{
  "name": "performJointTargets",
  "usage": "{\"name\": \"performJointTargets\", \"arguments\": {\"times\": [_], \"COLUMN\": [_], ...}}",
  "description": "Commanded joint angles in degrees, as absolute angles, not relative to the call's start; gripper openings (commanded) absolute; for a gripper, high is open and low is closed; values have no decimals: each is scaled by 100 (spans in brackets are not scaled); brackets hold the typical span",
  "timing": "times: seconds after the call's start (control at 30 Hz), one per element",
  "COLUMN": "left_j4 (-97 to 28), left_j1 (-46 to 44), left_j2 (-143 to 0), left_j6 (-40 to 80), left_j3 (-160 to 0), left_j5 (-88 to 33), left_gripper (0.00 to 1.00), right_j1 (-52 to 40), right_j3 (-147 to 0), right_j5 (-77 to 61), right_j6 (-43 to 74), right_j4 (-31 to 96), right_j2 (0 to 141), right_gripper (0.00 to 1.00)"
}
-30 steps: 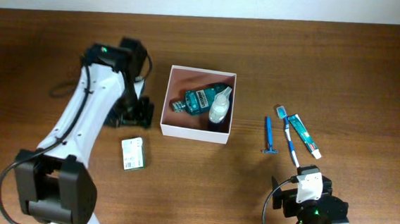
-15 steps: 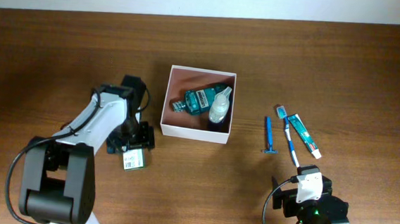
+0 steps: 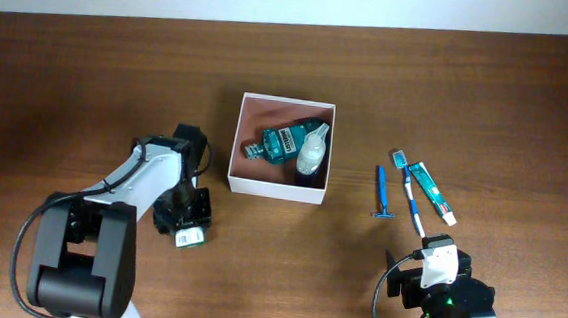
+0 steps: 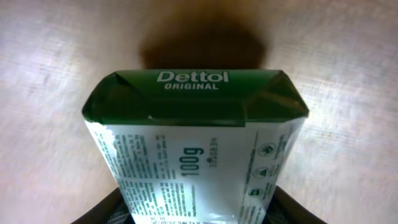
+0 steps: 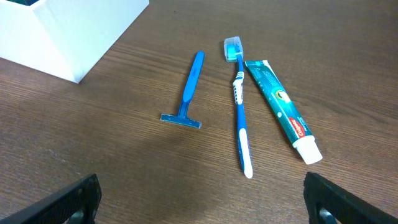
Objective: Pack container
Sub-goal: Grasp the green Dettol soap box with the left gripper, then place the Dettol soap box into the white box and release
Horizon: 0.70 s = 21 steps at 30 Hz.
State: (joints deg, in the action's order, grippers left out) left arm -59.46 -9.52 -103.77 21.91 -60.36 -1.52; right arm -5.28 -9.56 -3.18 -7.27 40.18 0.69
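Note:
The container (image 3: 277,187), a white-walled square box with a pinkish-brown inside, sits mid-table and holds a teal bottle (image 3: 283,142) and a clear bottle (image 3: 313,151). Its white corner shows in the right wrist view (image 5: 68,31). My left gripper (image 3: 185,215) is down on the white-and-green Dettol soap packet (image 3: 190,237), left of the container. In the left wrist view the packet (image 4: 199,143) fills the gap of the gripper (image 4: 198,208), with the jaws against its sides. My right gripper (image 3: 440,265) rests open and empty (image 5: 202,199) at the front right.
A blue razor (image 3: 383,192), a blue-and-white toothbrush (image 3: 411,196) and a teal toothpaste tube (image 3: 430,192) lie on the wooden table right of the container. They also show in the right wrist view: razor (image 5: 188,87), toothbrush (image 5: 239,106), tube (image 5: 280,106).
My left arm swung from beside the container's left wall toward the front and came down over the soap packet, which has shifted slightly. The right arm has not moved.

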Motion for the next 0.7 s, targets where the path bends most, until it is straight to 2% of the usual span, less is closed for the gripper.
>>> {"name": "performJointTargets", "arguments": {"times": [0.0, 0.2, 0.37, 0.67], "left_j4": [-6355, -7317, -7367, -6226], "left_j1": [-773, -760, -1170, -2220], "left_j2": [-10057, -9767, -9703, -10165], "left_j6": [1966, 1476, 497, 226], "left_j3": [-6803, -8580, -9813, -9926], "left_j5": [-172, -281, -1439, -355], "left_gripper": [49, 49, 48, 48], "right_j1": [-480, -480, -480, -480], "right_j3": [-928, -928, -928, -928], "right_j5": [-408, -408, -408, -408], "right_j6": [-655, -655, -655, -655], "right_j4": [4010, 4010, 4010, 4010], "right_j2": [21, 21, 21, 21], "right_gripper": [99, 99, 99, 99]}}
